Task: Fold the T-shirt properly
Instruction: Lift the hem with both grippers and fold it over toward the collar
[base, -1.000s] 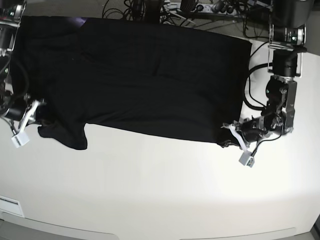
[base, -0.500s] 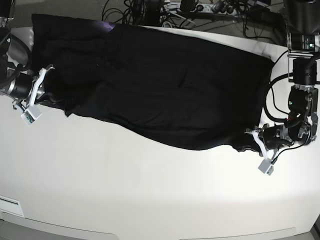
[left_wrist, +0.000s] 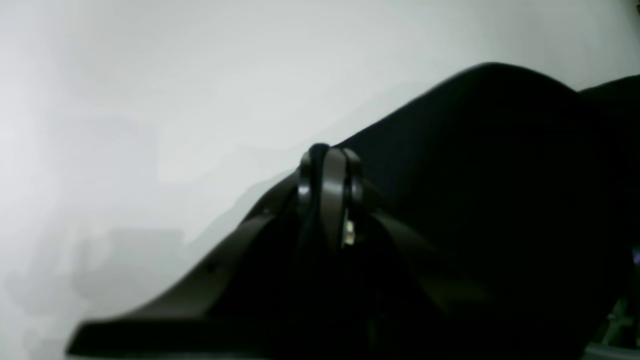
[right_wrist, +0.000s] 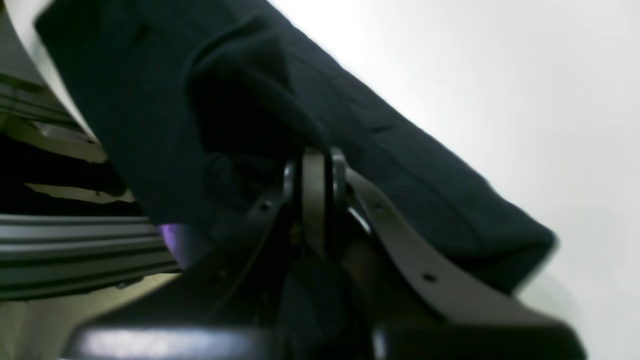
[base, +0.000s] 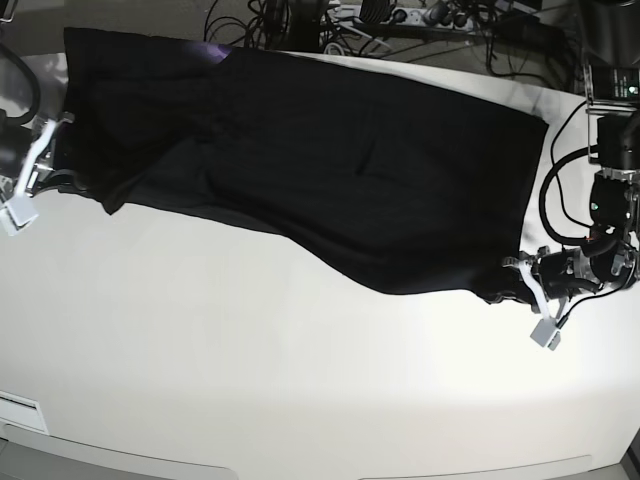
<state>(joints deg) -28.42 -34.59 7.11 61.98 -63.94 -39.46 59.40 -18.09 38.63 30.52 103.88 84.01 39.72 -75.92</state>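
The black T-shirt (base: 320, 170) lies spread across the far half of the white table (base: 250, 380), stretched between both arms, plain side up. At the base view's right, my left gripper (base: 512, 283) is shut on the shirt's lower right corner; its wrist view shows the jaws pressed together with black T-shirt cloth (left_wrist: 490, 165) beside them. On that view's left, my right gripper (base: 55, 160) is shut on the shirt's left edge, close to the table's side. The right wrist view shows T-shirt cloth (right_wrist: 260, 110) draped over the closed jaws, with a sliver of purple print (right_wrist: 172, 235) below.
Cables and a power strip (base: 400, 15) lie behind the table's far edge. The left arm's black body (base: 610, 130) stands at the right edge. A white label (base: 20, 408) sits at the front left corner.
Both grippers moved outward with the cloth held. The right gripper went far left and up, the left gripper right, pulling the shirt flatter.
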